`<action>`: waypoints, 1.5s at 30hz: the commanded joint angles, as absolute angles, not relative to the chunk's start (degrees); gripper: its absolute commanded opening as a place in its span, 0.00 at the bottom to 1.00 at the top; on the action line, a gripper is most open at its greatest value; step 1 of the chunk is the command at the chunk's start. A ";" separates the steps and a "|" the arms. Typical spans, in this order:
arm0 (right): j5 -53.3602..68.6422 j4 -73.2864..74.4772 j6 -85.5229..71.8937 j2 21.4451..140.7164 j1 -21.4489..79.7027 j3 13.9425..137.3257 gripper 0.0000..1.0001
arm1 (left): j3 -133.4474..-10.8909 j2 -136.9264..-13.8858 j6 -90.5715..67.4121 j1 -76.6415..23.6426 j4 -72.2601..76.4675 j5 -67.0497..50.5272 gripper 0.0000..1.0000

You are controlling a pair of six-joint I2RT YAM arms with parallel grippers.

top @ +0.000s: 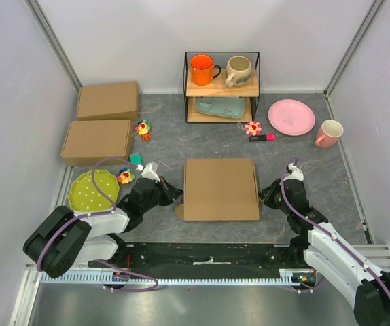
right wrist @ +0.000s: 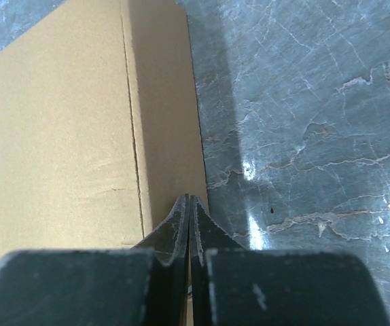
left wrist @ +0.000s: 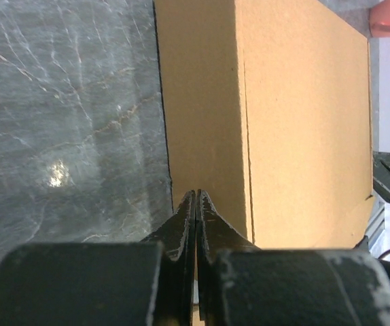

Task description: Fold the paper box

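The paper box (top: 221,189) lies in the middle of the table as a shallow, closed brown cardboard mailer, with a small rounded tab sticking out at its near left corner. My left gripper (top: 179,195) is shut and empty, its tips (left wrist: 196,193) at the box's left side wall (left wrist: 202,122). My right gripper (top: 263,197) is shut and empty too, its tips (right wrist: 190,198) at the right side wall (right wrist: 161,115). Whether either pair of tips touches the cardboard I cannot tell.
Two other brown boxes (top: 108,100) (top: 97,141) sit at the back left, with a green plate (top: 94,189) by my left arm. A wire shelf (top: 221,87) with mugs stands behind the box. A pink plate (top: 291,117) and pink mug (top: 329,133) lie at the right.
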State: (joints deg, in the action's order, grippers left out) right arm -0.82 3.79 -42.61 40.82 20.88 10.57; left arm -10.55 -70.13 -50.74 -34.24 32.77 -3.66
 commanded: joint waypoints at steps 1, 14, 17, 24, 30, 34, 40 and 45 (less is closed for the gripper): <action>-0.09 0.80 -42.36 39.99 21.62 10.02 0.01 | -9.05 -68.64 -53.44 -35.85 36.39 -5.27 0.02; 3.86 -0.44 -42.36 37.09 23.90 10.19 0.01 | -7.65 -61.19 -54.40 -39.11 33.76 -4.75 0.02; 4.04 1.67 -42.45 35.16 24.43 11.60 0.01 | -7.91 -57.41 -54.84 -39.20 32.26 -4.83 0.02; 3.16 7.81 -42.36 30.41 25.05 16.78 0.02 | -10.37 -47.75 -54.23 -39.29 24.27 -3.61 0.02; 3.08 10.19 -42.45 30.85 25.22 23.10 0.04 | -14.76 -43.34 -52.65 -39.29 17.76 -2.90 0.02; 2.73 10.28 -42.63 32.34 25.14 24.43 0.04 | -16.17 -42.63 -52.29 -39.29 16.70 -1.94 0.02; 1.32 9.40 -43.24 35.24 25.22 26.63 0.06 | -18.97 -43.15 -51.42 -39.29 15.47 -0.70 0.02; 1.32 10.90 -44.91 37.44 25.14 29.00 0.13 | -22.93 -43.16 -51.68 -39.29 9.07 -0.44 0.02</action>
